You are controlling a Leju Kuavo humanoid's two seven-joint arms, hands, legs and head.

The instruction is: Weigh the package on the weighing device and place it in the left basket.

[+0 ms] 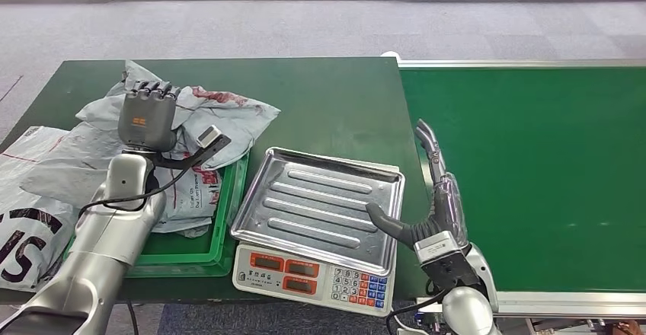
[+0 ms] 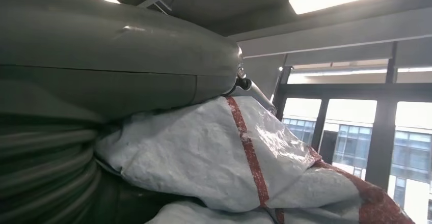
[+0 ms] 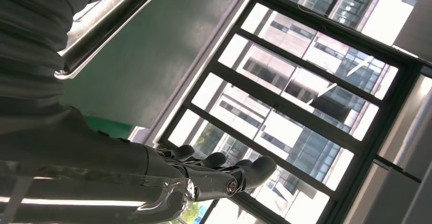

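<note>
Scale (image 1: 316, 221): bare steel tray, on desk (image 1: 335, 99) | Basket (image 1: 221, 244): green, just left of scale, holds grey packages | Package (image 1: 190, 114): grey with red print, atop basket pile | Left hand (image 1: 148, 114): over package, left of scale, grip cannot be told | Right hand (image 1: 434, 190): at scale's right edge, fingers spread, holding nothing

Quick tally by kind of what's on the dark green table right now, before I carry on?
Grey plastic mailer packages: 3 at least; the pile overlaps
Green plastic basket: 1
Electronic weighing scale with steel tray: 1
Total: 5
</note>
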